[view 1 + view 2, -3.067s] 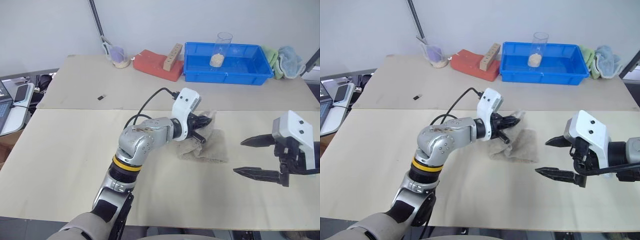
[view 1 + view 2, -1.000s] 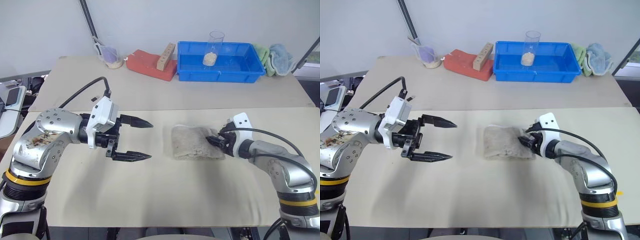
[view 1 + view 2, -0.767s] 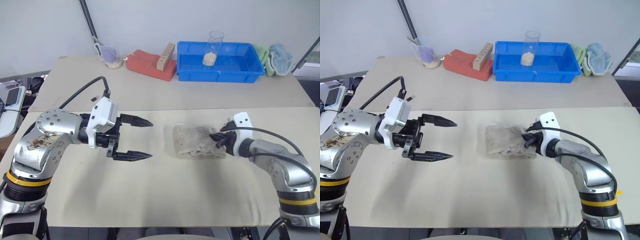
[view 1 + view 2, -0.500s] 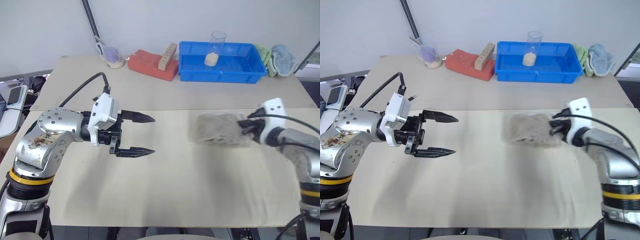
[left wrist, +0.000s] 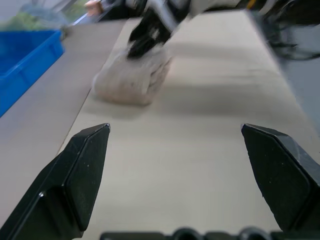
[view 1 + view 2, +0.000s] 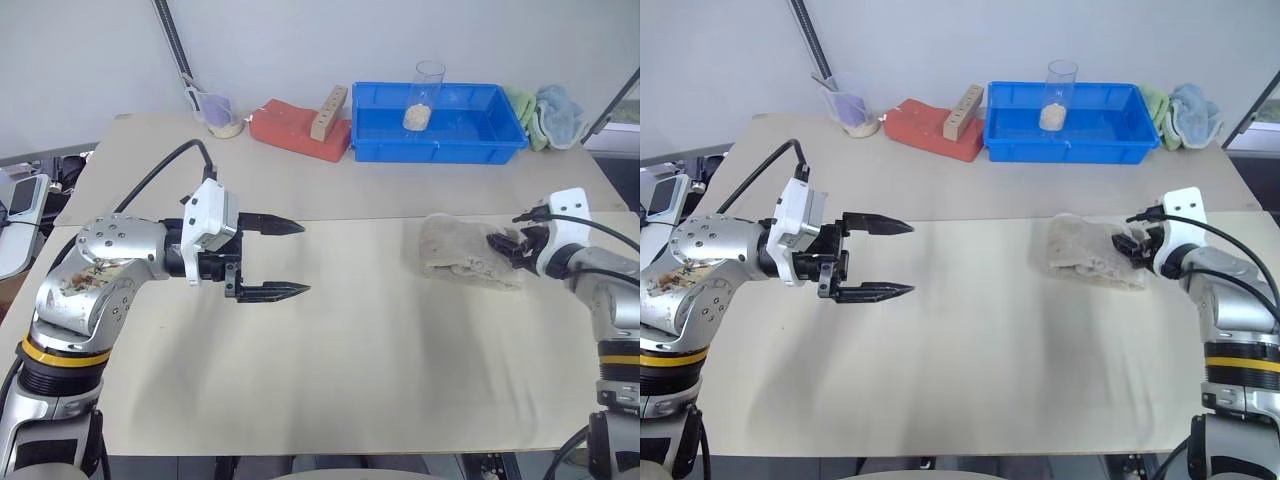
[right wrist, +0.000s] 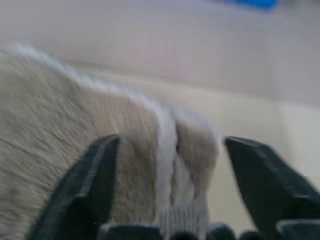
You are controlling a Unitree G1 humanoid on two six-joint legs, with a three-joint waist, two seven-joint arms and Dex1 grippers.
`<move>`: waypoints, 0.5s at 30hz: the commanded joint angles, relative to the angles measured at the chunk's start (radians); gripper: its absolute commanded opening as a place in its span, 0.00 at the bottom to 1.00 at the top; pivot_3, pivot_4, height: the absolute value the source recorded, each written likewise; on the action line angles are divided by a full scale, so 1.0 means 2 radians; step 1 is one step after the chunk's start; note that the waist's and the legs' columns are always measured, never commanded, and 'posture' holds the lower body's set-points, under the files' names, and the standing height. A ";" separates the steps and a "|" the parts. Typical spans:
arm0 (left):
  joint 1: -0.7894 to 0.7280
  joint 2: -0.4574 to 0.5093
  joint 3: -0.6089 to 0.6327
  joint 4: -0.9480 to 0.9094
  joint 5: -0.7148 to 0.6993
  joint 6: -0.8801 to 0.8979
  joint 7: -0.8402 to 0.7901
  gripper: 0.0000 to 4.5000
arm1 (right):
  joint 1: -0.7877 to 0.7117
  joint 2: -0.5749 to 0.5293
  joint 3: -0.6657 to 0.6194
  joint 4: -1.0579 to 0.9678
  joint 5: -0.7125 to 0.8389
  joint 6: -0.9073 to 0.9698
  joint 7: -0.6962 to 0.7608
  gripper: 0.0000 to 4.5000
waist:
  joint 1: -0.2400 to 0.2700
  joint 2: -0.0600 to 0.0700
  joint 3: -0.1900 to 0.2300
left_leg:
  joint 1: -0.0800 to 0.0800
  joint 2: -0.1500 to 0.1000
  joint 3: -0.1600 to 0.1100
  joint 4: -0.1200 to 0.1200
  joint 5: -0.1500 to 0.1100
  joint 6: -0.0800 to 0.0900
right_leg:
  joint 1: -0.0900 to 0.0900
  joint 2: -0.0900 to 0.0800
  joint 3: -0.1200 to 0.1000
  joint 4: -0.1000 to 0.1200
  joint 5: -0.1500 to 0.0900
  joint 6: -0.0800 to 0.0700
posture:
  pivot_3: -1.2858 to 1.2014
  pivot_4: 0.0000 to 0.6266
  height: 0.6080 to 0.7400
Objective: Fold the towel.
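My left gripper (image 6: 290, 258) hangs at 9 o'clock above the desk (image 6: 330, 370), jaws wide apart, empty. Towel (image 6: 455, 250) lies folded at 3 o'clock. My right gripper (image 6: 512, 248), jaws spread, straddles its edge.

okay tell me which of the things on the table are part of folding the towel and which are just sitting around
Part of the job: the towel, folded on the table; the right claw at its edge, fingers apart in the wrist view; the left claw, open.

Lying about: blue bin, glass, red block, green cloth, light-blue cloth.
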 commanded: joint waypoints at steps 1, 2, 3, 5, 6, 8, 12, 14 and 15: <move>0.026 0.031 0.040 0.002 0.029 -0.010 0.025 1.00 | 0.025 -0.062 -0.026 -0.074 0.018 -0.046 0.095 0.98 | 0.000 0.000 0.000 | 0.000 0.000 0.000 0.000 0.000 0.000 | 0.000 0.000 0.000 0.000 0.000 0.000 | 0.52 0.24 1.00; 0.043 0.045 0.046 0.001 0.045 -0.007 0.034 1.00 | 0.043 -0.083 -0.031 -0.092 0.025 -0.064 0.134 0.98 | 0.000 0.000 0.000 | 0.000 0.000 0.000 0.000 0.000 0.000 | 0.000 0.000 0.000 0.000 0.000 0.000 | 0.52 0.24 1.00; 0.061 0.058 0.055 0.000 0.056 -0.008 0.037 1.00 | 0.061 -0.101 -0.039 -0.108 0.035 -0.074 0.169 0.98 | 0.001 0.000 0.000 | 0.000 0.000 0.000 0.000 0.000 0.000 | 0.000 0.000 0.000 0.000 0.000 0.000 | 0.52 0.24 1.00; 0.115 0.086 0.086 0.003 0.073 -0.017 0.033 1.00 | 0.107 -0.139 -0.067 -0.141 0.056 -0.092 0.243 0.98 | 0.000 0.000 0.000 | 0.000 0.000 0.000 -0.001 0.000 0.000 | 0.000 0.000 0.000 -0.001 0.000 0.000 | 0.52 0.24 1.00; 0.133 0.094 0.096 0.005 0.077 -0.021 0.031 1.00 | 0.122 -0.150 -0.077 -0.151 0.063 -0.097 0.265 0.98 | 0.000 0.000 0.000 | 0.001 0.001 0.000 -0.001 0.000 0.000 | 0.001 0.000 0.000 -0.001 0.000 0.000 | 0.52 0.24 1.00; 0.164 0.099 0.123 0.010 0.072 -0.033 0.020 1.00 | 0.148 -0.164 -0.097 -0.166 0.074 -0.098 0.295 0.98 | 0.000 0.000 0.000 | 0.001 0.001 0.000 -0.001 0.000 0.000 | 0.001 0.000 0.000 -0.001 0.000 0.000 | 0.52 0.24 1.00; 0.216 0.106 0.170 0.014 0.067 -0.033 0.005 1.00 | 0.181 -0.181 -0.125 -0.187 0.086 -0.089 0.335 0.98 | 0.004 -0.001 0.001 | 0.001 0.001 0.000 -0.001 0.000 0.000 | 0.001 -0.001 0.000 -0.001 0.000 0.000 | 0.52 0.24 1.00; 0.229 0.104 0.180 0.010 0.065 -0.031 0.005 1.00 | 0.186 -0.183 -0.127 -0.190 0.087 -0.086 0.341 0.98 | 0.004 -0.001 0.000 | 0.001 0.001 0.000 -0.001 0.000 0.000 | 0.001 -0.001 0.000 -0.002 0.000 0.000 | 0.52 0.24 1.00; 0.232 0.103 0.182 0.008 0.063 -0.029 0.007 1.00 | 0.186 -0.183 -0.126 -0.190 0.087 -0.087 0.342 0.98 | 0.004 -0.001 0.000 | 0.001 0.001 0.000 -0.001 0.000 0.001 | 0.001 -0.001 0.000 -0.003 0.000 0.000 | 0.52 0.24 1.00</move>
